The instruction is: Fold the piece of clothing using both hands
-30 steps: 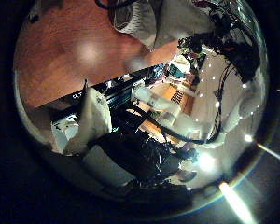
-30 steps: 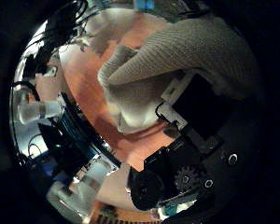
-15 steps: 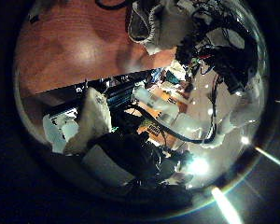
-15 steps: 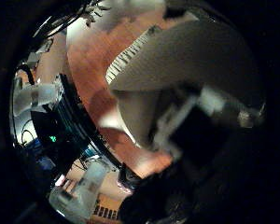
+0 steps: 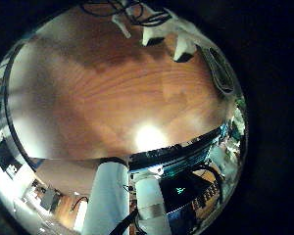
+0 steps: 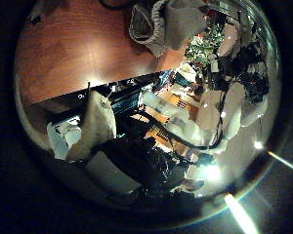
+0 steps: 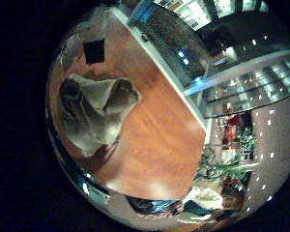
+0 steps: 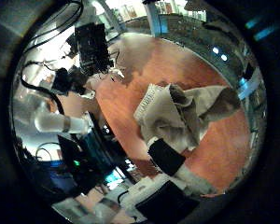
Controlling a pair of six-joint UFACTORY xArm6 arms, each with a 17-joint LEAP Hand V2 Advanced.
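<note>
The piece of clothing [image 8: 182,112] lies in a crumpled heap on the wooden table [image 8: 145,70], seen below the palm in the right thumb side view. It also shows in the right little finger side view [image 7: 92,111] and at the table's edge in the left thumb side view [image 6: 166,19]. My left hand [image 8: 91,47] hangs over the table away from the cloth, its fingertips [image 5: 181,44] straight and holding nothing.
The table [image 5: 118,98] under my left palm is bare wood. Beyond the table edge stand room furniture and lights [image 7: 208,58]. My left arm [image 5: 113,196] shows beside the table edge.
My right hand has let go of the clothing and risen. The cloth, held close against the palm before, now lies heaped on the table below it.
</note>
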